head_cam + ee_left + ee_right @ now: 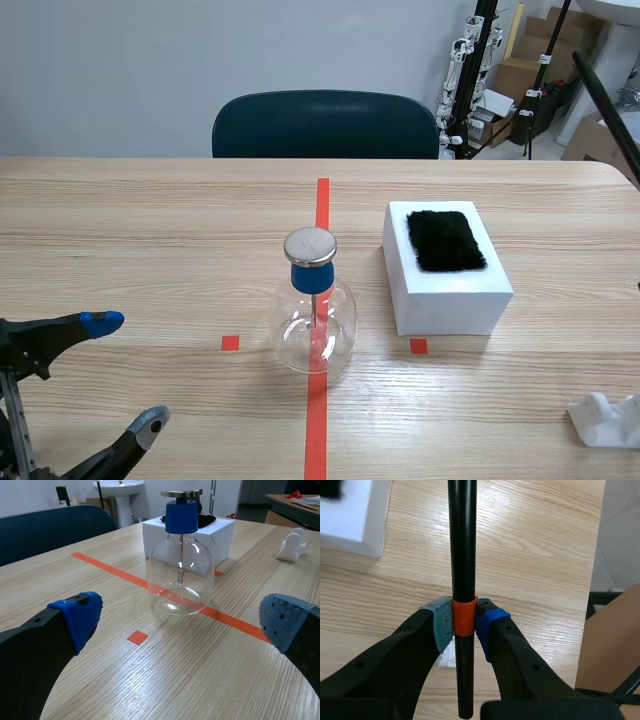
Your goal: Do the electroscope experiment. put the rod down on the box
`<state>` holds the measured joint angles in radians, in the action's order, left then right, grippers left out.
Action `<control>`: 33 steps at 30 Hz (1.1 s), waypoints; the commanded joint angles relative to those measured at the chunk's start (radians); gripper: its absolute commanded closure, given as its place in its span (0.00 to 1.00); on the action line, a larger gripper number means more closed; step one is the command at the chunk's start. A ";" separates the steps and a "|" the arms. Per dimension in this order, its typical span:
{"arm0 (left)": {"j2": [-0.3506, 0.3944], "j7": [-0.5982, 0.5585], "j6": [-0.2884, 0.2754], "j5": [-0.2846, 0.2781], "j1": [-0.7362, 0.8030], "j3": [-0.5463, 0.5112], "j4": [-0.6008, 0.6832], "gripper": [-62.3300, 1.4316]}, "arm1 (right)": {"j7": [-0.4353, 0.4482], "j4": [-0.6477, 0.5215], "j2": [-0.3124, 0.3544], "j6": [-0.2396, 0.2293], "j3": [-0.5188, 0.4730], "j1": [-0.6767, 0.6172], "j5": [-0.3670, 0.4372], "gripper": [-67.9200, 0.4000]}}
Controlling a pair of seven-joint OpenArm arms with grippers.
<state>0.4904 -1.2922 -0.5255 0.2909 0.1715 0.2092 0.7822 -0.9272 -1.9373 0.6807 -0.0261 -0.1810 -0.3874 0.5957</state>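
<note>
Right claw (464, 622) is closed on a long black rod (462, 540). Its grey-green pad and its blue pad press on either side of an orange band (463, 618) that rings the rod. The rod runs straight ahead past the fingers and also pokes back behind them. In the scene view, the rod shows as a thin black line slanting across the upper right corner, held in the air and well apart from the box. It is not touching the box.

A white box (452, 292) sits on the wooden bench (150, 230), on the robot's right of the middle tape line. A patch of black fur (446, 240) lies flat on top of the box. In the right wrist view, a corner of the box lies on the bench below, ahead of the claw and off to one side of the rod.

An electroscope (315, 322) stands upright on the orange-red tape line at the middle of the bench, near the box. It is a clear round glass flask with a blue stopper (309, 277) and a flat metal disc (310, 245) on top.

Left claw (125, 374) is open and holds nothing. Its blue-padded fingers (80, 616) are spread wide, low over the bench, with the electroscope ahead of them.

A small white object (605, 420) lies near the right front edge of the bench. A dark chair (325, 125) stands at the far side.
</note>
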 commanded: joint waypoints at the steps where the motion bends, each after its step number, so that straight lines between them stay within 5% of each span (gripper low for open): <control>1: 0.006 -0.018 -0.001 -0.009 -0.003 -0.008 0.010 0.00 | 0.001 0.024 0.008 0.002 -0.010 0.037 0.015 1.00; 6: 0.006 -0.018 -0.001 -0.009 -0.003 -0.008 0.010 0.00 | -0.044 0.126 0.006 -0.053 0.013 0.129 0.082 1.00; 15: 0.006 -0.017 -0.001 -0.009 -0.003 -0.008 0.010 0.00 | -0.219 0.266 -0.003 -0.046 0.125 0.290 0.131 1.00; 33: 0.006 -0.017 -0.001 -0.010 -0.003 -0.008 0.010 0.00 | -0.350 0.489 -0.079 -0.054 0.223 0.474 0.129 1.00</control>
<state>0.4904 -1.2919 -0.5255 0.2909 0.1715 0.2092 0.7822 -1.2736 -1.4414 0.5941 -0.0795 0.0414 0.0635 0.7235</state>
